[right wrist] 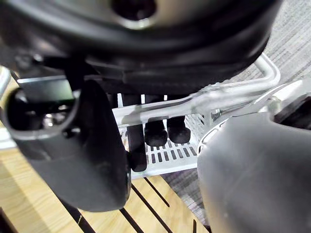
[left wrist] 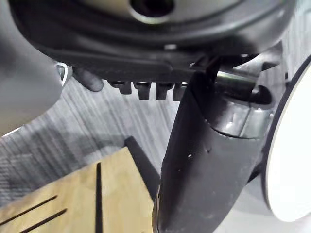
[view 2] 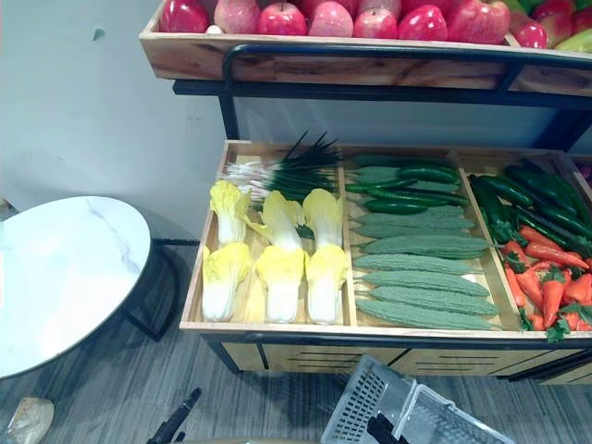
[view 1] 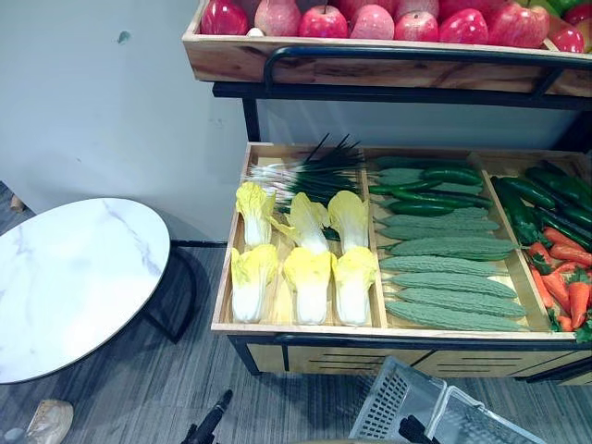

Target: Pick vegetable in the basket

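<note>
The right hand (right wrist: 82,160) had its fingers (right wrist: 155,132) hooked round the basket's (view 1: 393,404) handle (right wrist: 194,103), plain from its wrist. The eye views added cabbages (view 1: 308,277) and gourds (view 1: 449,248). The left hand's (left wrist: 204,167) grip I couldn't tell.

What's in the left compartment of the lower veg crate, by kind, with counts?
Napa cabbages: 6
Green onion bunch: 1
Total: 7
</note>
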### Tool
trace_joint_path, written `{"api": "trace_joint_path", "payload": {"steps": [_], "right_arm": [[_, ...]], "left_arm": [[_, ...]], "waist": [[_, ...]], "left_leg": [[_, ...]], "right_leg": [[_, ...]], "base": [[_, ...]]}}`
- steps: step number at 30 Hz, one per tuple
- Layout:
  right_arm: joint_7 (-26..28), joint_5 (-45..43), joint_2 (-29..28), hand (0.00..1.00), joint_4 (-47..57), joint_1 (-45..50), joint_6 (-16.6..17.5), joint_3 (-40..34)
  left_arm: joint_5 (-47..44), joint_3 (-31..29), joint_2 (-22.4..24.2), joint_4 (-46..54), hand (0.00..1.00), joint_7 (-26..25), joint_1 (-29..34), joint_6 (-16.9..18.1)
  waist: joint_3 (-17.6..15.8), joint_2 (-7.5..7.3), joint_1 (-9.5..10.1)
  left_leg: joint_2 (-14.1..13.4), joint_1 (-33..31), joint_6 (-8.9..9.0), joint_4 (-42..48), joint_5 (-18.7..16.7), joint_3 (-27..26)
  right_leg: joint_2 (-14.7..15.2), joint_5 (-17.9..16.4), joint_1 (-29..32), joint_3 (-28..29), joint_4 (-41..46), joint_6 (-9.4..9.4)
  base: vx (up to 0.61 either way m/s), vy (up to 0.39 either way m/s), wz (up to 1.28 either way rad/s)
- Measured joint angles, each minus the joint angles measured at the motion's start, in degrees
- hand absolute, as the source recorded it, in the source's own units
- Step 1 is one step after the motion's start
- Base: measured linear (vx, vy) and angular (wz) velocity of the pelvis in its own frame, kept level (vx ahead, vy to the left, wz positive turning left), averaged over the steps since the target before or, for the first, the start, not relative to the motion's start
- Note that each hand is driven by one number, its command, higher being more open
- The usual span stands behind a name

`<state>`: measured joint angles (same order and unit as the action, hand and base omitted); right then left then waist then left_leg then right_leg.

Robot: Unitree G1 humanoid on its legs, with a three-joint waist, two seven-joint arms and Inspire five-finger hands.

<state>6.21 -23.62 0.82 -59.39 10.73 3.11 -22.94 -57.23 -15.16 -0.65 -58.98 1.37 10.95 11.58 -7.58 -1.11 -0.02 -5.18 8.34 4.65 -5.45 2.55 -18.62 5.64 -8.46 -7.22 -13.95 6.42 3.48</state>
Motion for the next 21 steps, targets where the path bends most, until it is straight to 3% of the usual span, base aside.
{"api": "trace_joint_path", "payload": {"steps": [7,13,17,21], "right_arm": [[-0.1,-0.8,0.2,0.0,0.0,0.3,-0.9,-0.5],[0.1,-0.1,0.2,0.0,0.2,1.5,-2.1,-0.8],[0.4,1.6,0.1,0.0,0.4,1.5,-2.6,-0.8],[0.7,3.4,0.1,0.0,0.4,2.0,-3.0,-0.6]], "left_arm": [[-20.1,-9.8,3.7,-0.9,1.0,0.6,0.2,15.6],[-23.6,-18.0,2.8,6.9,1.0,2.5,0.8,31.4],[-24.1,-21.2,2.3,15.7,1.0,4.6,0.8,37.5],[-13.1,-20.5,2.0,31.2,1.0,1.4,0.9,38.2]], "waist": [[0.2,0.34,0.55],[0.6,0.61,2.49],[0.9,0.58,2.88],[1.9,0.36,3.33]], "left_leg": [[-1.1,0.2,0.44,0.0,0.1,0.0],[-1.6,0.5,1.06,0.0,-0.7,-0.7],[-1.5,0.7,1.24,0.0,-1.1,-1.5],[-1.6,0.8,1.6,0.0,-1.2,-3.6]], "right_leg": [[-1.1,0.3,-0.9,-0.8,-1.1,-0.46],[-1.4,0.3,-2.0,-1.2,-2.5,-0.49],[-1.3,0.3,-3.0,-1.2,-3.5,-0.46],[-1.4,0.4,-3.3,-0.9,-4.1,-0.5]], "base": [[-0.03,-0.024,0.02],[0.0,-0.007,0.01],[0.07,0.009,-0.02],[0.05,0.007,-0.02]]}}
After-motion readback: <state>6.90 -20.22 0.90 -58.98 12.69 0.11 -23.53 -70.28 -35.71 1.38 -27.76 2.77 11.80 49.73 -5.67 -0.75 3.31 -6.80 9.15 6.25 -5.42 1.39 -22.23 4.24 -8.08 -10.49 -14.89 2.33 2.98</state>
